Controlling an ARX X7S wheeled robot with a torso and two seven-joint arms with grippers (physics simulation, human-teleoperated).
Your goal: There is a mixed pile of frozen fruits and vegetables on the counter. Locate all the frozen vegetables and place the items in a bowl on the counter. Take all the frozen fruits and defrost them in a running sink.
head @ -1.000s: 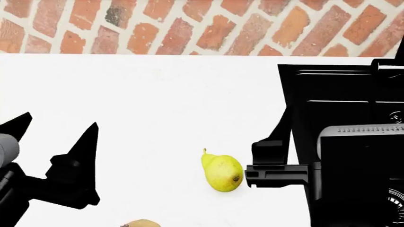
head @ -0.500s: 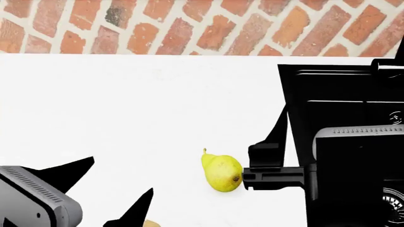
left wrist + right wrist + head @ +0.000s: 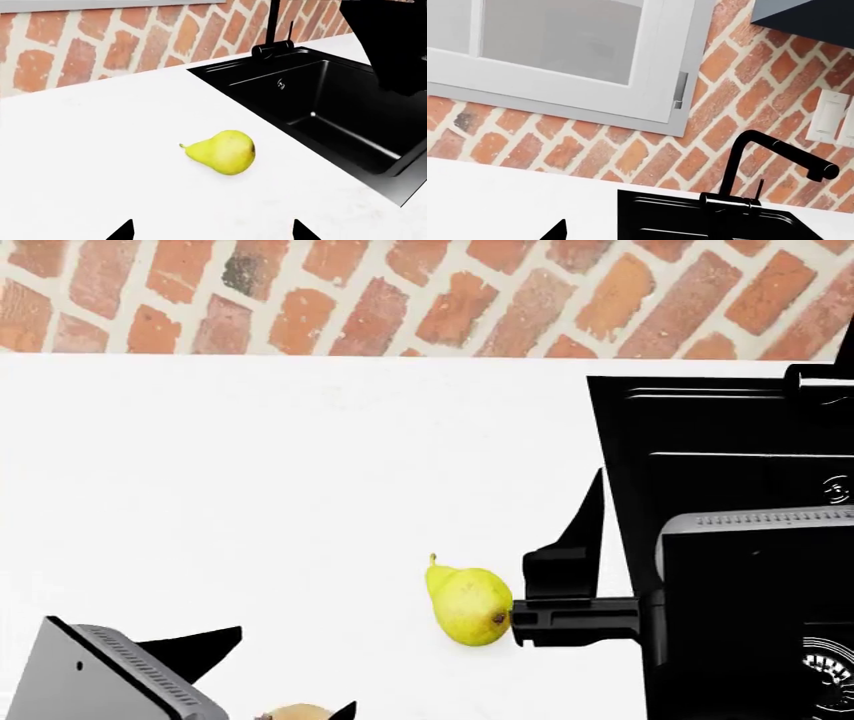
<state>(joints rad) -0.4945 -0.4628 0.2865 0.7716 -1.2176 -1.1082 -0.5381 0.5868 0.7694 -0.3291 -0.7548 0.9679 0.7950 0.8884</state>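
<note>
The yellow pear (image 3: 470,606) lies on its side on the white counter (image 3: 294,470), just beside the black sink (image 3: 320,105). In the head view the right gripper (image 3: 567,585) hangs close against the pear on its sink side, and I cannot tell how far its fingers are parted. Only the left wrist view shows the left gripper's 2 fingertips (image 3: 123,231) spread wide and holding nothing, while only the right wrist view shows the whole faucet (image 3: 760,170) and a window (image 3: 560,55) above the brick wall (image 3: 647,150).

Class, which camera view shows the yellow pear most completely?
The left wrist view: the pear lies whole and unobstructed on the counter beside the sink. In the head view, the pear shows smaller, with the right gripper against its side. The right wrist view misses it.
</note>
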